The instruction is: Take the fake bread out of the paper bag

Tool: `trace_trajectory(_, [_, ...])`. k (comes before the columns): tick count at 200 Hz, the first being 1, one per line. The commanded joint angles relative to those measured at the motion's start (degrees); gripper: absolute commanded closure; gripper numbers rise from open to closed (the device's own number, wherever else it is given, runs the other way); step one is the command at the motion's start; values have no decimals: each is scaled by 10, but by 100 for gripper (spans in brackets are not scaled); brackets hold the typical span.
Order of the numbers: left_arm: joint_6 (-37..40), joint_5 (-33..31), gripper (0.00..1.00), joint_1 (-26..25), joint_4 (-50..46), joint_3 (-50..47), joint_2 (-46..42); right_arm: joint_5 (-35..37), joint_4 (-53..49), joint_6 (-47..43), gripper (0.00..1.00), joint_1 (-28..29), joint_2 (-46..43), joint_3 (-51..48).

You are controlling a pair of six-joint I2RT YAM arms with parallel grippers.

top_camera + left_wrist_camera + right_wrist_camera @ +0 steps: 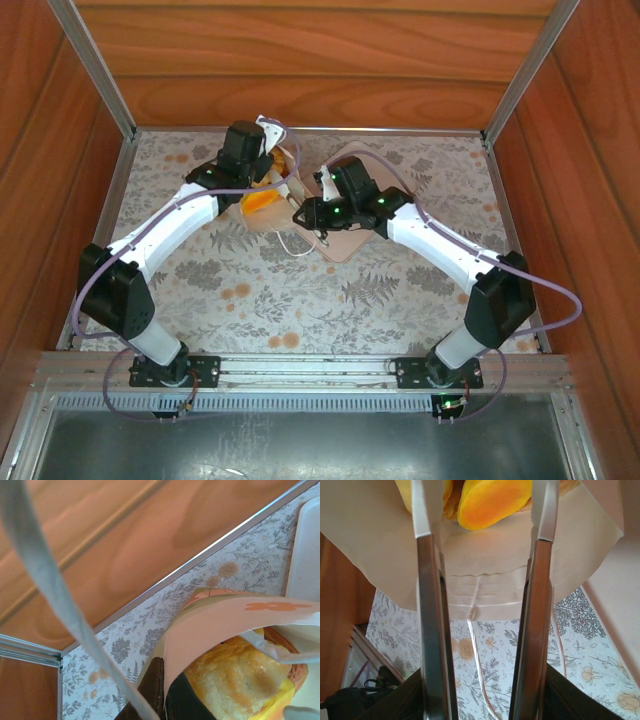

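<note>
The paper bag stands upright at the table's back middle, its mouth facing up. My left gripper is shut on the bag's upper rim; in the left wrist view its dark fingers pinch the paper wall. Golden fake bread fills the bag, and yellow-orange pieces show in the top view. My right gripper is open at the bag's mouth. Its metal fingers straddle the near lip, and an orange piece lies between the tips.
A flat pink tray lies under my right wrist, just right of the bag. The bag's white cord handles trail on the floral tablecloth. Wooden walls close in the back and sides.
</note>
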Motion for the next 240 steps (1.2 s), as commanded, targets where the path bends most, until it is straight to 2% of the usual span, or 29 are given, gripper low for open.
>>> trace_trajectory(1, [-7, -2, 100, -6, 39, -2, -24, -12, 17, 11, 48, -4, 5, 25])
trace_trajectory(215, [-16, 8, 100, -8, 49, -11, -30, -57, 54, 36, 48, -7, 95, 83])
trace_trajectory(227, [-16, 10, 100, -9, 50, -11, -30, -55, 53, 35, 51, -7, 98, 86])
trace_trajectory(240, [-16, 9, 100, -9, 50, -11, -30, -55, 51, 34, 57, -7, 97, 86])
